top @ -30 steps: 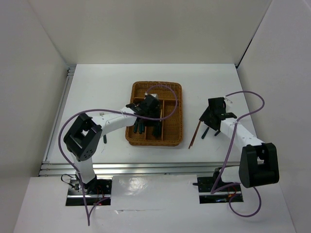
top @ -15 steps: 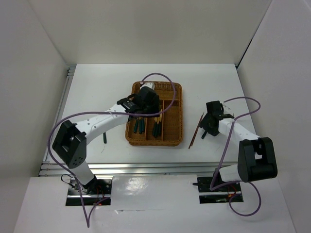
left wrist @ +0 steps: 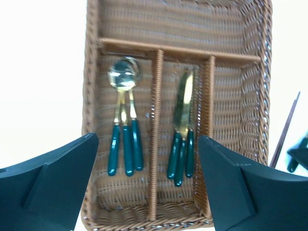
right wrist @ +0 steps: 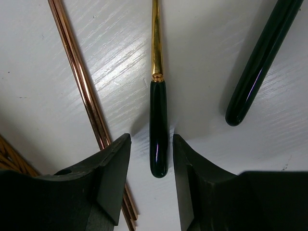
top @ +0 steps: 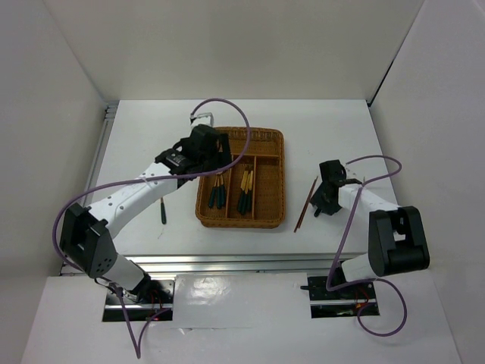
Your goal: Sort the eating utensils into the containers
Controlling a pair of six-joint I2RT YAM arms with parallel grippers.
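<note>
1. The left arm no longer covers the wicker tray (left wrist: pixel 231 120) as it did a second ago. It sits back over the tray's far-left corner, so the slots are in plain sight.
2. The left gripper (left wrist: pixel 148 139) is released, with its fingers spread wide and nothing between them. I judge that its last delivery is finished.
3. The spoons (left wrist: pixel 124 144) lie in the left long slot and the knives (left wrist: pixel 182 139) in the middle one. The right long slot and the crosswise slot hold nothing.
4. The right gripper (right wrist: pixel 150 144) is lower than a second ago, down on the table to the right of the tray. Its fingers are unclenched and stand either side of a teal-handled piece (right wrist: pixel 158 125), not yet pinching it. The head of this piece is out of view.
5. The chopsticks (right wrist: pixel 84 86) lie just beside the left finger. A second teal handle (right wrist: pixel 257 62) lies near, to the right.
6. A lone utensil (top: pixel 162 210) waits on the table to the left of the tray.
</note>
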